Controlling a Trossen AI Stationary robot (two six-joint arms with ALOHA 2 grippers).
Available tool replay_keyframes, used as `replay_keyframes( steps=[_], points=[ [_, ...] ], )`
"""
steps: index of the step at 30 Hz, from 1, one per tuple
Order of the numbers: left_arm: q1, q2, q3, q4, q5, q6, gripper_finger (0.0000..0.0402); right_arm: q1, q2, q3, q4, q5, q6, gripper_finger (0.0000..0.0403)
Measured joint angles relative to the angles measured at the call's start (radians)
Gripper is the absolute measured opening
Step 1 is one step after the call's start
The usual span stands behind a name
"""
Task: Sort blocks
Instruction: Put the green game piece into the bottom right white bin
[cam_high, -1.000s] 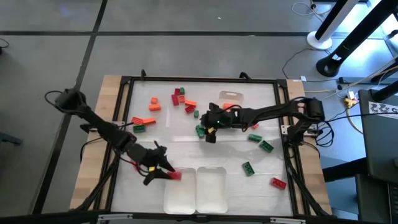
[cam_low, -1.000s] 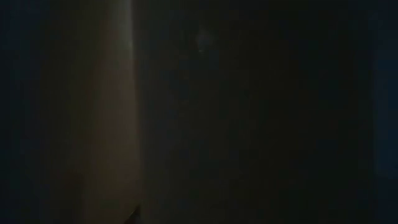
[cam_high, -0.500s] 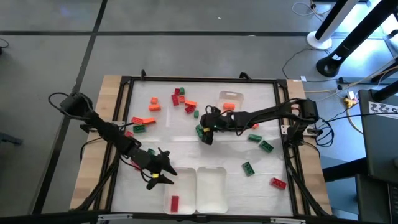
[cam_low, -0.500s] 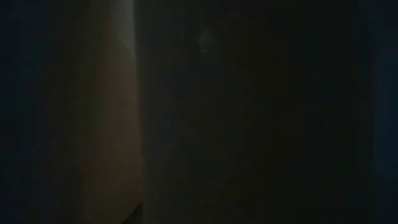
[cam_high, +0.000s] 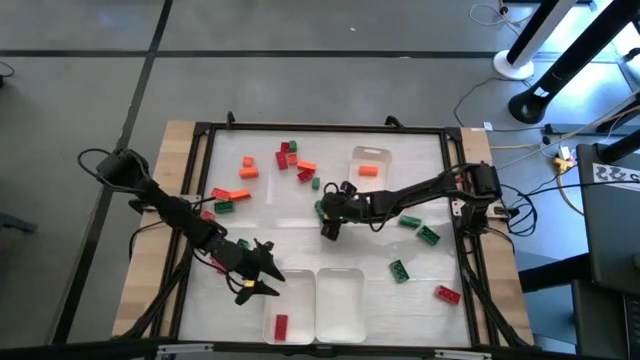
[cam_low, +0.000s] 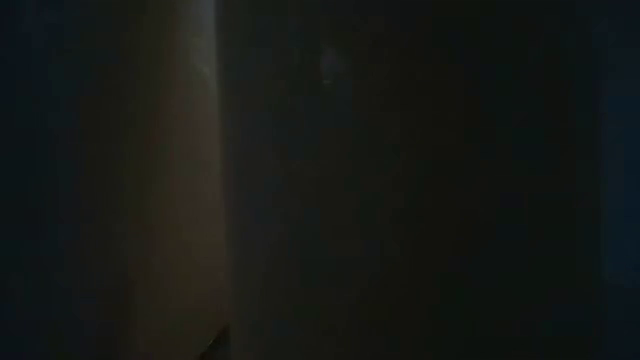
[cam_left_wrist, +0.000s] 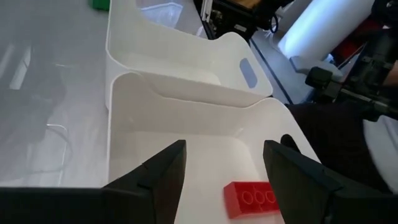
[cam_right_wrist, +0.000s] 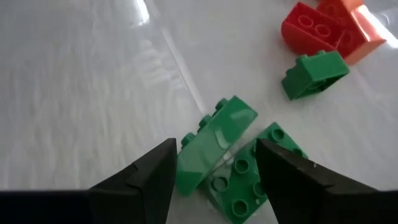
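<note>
Red, green and orange blocks lie scattered over the white table, in a far cluster (cam_high: 292, 160) and singly toward the right. My left gripper (cam_high: 262, 281) (cam_left_wrist: 224, 171) is open and hovers over the left white tray (cam_high: 270, 322), in which one red block (cam_high: 281, 324) (cam_left_wrist: 252, 199) lies flat. My right gripper (cam_high: 328, 216) (cam_right_wrist: 214, 177) is open and low over the table's middle. Its fingers stand on either side of two green blocks (cam_right_wrist: 214, 143) (cam_right_wrist: 249, 180) that lean against each other on the table (cam_high: 320, 208). The low view is dark.
A second white tray (cam_high: 340, 300) stands right of the left one at the near edge. A third tray (cam_high: 372, 155) at the far side holds an orange block (cam_high: 368, 170). Green blocks (cam_high: 428, 236) (cam_high: 399, 270) and a red one (cam_high: 446, 293) lie to the right. A black frame (cam_high: 200, 160) rims the table.
My left gripper has let go of the red block, which has fallen into the left tray and now lies flat there; the gripper stays open above the tray's edge. My right gripper has moved a little toward the near-left, closer over the two green blocks.
</note>
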Motion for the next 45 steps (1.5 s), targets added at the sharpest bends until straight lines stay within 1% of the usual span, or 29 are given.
replay_keyframes(
  steps=[11,19,24,30,34,38,42,45],
  points=[
    [0.0,0.0,0.0,-0.031,0.0,0.0,0.0205,0.0,0.0,0.0,0.0,-0.001,0.031,0.022],
    [0.0,0.0,0.0,-0.055,0.0,0.001,0.0205,0.002,0.0,0.0,0.046,0.002,0.062,0.022],
    [0.0,0.0,0.0,-0.1,0.0,0.0,0.0205,0.008,0.0,0.0,0.033,0.049,0.088,0.022],
    [0.0,0.0,0.0,-0.112,0.0,0.002,0.0205,0.017,0.0,0.0,0.021,0.066,0.115,0.022],
    [0.0,0.0,0.0,-0.112,0.0,0.047,0.0205,0.028,0.0,0.0,0.021,0.094,0.133,0.022],
    [0.0,0.0,0.0,-0.112,0.0,0.078,0.0205,0.034,0.018,0.0,0.033,0.101,0.14,0.022],
    [0.0,0.0,0.0,-0.112,0.0,0.08,0.0205,0.032,0.056,0.002,0.055,0.075,0.158,0.022],
    [0.0,0.0,0.0,-0.113,0.0,0.079,0.0205,0.033,0.07,0.003,0.058,0.093,0.15,0.022]
  ],
)
